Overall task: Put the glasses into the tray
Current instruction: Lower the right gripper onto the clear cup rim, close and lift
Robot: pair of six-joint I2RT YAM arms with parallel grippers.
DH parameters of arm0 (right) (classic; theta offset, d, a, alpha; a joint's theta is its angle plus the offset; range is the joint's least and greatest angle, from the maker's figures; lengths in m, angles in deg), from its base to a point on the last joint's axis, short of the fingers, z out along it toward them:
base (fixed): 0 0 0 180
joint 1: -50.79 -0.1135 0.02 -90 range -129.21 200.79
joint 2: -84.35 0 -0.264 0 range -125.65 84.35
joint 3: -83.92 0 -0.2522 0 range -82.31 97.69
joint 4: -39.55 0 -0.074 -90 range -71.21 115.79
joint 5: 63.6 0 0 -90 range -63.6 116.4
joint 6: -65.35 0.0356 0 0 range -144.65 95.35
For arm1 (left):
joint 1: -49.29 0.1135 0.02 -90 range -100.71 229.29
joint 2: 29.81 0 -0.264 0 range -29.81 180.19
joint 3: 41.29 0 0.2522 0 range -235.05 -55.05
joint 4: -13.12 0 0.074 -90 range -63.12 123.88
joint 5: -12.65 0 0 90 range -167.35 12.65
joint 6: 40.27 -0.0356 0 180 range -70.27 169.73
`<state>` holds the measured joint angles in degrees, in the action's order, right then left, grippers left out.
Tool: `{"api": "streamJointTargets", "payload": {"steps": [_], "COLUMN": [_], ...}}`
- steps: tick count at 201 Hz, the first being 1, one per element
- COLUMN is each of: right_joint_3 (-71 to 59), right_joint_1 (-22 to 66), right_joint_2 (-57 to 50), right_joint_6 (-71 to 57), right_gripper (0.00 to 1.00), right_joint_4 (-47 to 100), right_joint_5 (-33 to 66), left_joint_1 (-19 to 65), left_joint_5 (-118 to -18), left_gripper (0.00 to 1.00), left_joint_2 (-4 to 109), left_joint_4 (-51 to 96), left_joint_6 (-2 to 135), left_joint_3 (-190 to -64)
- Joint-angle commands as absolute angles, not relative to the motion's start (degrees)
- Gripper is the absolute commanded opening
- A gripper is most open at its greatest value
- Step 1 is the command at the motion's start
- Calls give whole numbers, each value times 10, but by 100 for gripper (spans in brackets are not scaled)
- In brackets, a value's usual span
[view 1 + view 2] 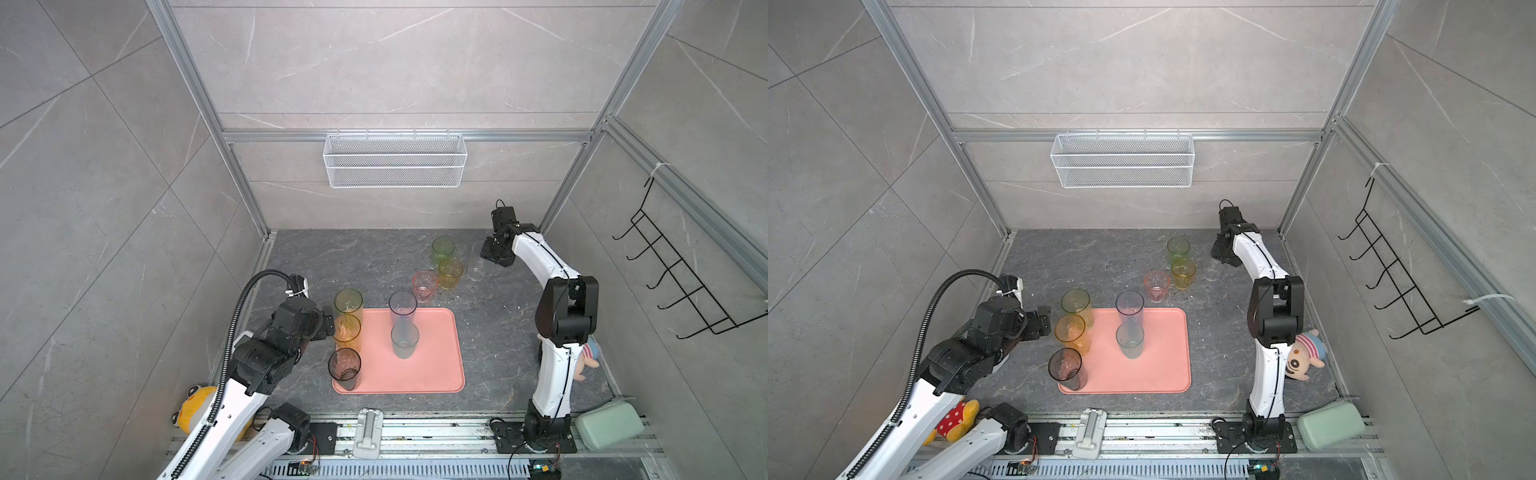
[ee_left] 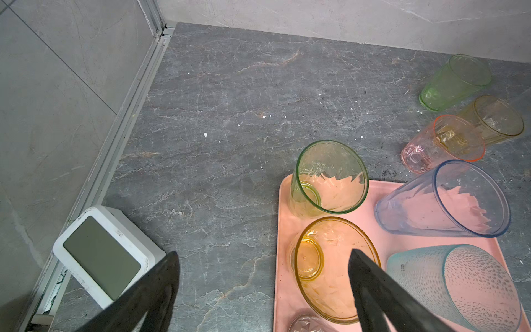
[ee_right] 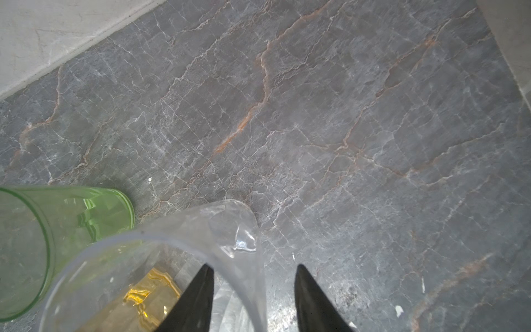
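Note:
The salmon-pink tray [image 1: 432,365] holds a yellow-green glass [image 1: 348,301], an amber glass [image 1: 347,328], a smoky grey glass [image 1: 344,363], a blue-grey glass [image 1: 402,303] and a teal glass [image 1: 404,338]. Behind it on the table stand a pink glass [image 1: 425,284], a yellow glass [image 1: 450,272], a green glass [image 1: 443,248] and a clear glass [image 1: 476,262]. My right gripper [image 3: 253,266] is open astride the clear glass [image 3: 227,227]: one finger inside, one outside, a gap showing. My left gripper [image 2: 263,253] is open and empty beside the amber glass [image 2: 330,270].
A white wire basket [image 1: 395,160] hangs on the back wall and a black hook rack [image 1: 673,282] on the right wall. A white device [image 2: 100,255] sits by the left wall. Plush toys [image 1: 195,409] [image 1: 588,357] and a mint case [image 1: 609,422] lie near the front.

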<state>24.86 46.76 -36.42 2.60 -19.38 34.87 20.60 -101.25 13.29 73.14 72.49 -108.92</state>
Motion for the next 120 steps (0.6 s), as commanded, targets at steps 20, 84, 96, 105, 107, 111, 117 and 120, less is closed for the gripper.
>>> {"api": "streamJointTargets", "payload": {"steps": [20, 84, 96, 105, 107, 111, 117, 120], "right_joint_3": [263, 260, 259, 258, 257, 257, 255, 254], "right_joint_1": [472, 471, 472, 471, 471, 472, 471, 471], "right_joint_2": [-376, -368, -367, -366, -365, -365, -362, -362], "right_joint_6": [27, 22, 22, 22, 22, 22, 21, 22], "right_gripper": [41, 28, 25, 24, 24, 23, 22, 21], "right_joint_4": [-208, -214, -215, -215, -215, -215, -215, -215], "right_joint_5": [342, 346, 344, 342, 342, 342, 341, 340], "left_joint_1": [202, 200, 201, 200, 200, 200, 201, 200], "left_joint_5": [-1024, -1027, -1027, -1027, -1027, -1028, -1028, -1027], "left_gripper": [92, 92, 92, 92, 92, 92, 92, 92], "left_joint_2": [132, 131, 131, 131, 131, 132, 132, 132], "left_joint_4": [731, 732, 732, 732, 732, 732, 732, 732], "left_joint_6": [734, 734, 734, 734, 734, 734, 734, 734], "left_joint_3": [-1090, -1092, -1091, -1091, -1092, -1091, -1091, -1091]}}
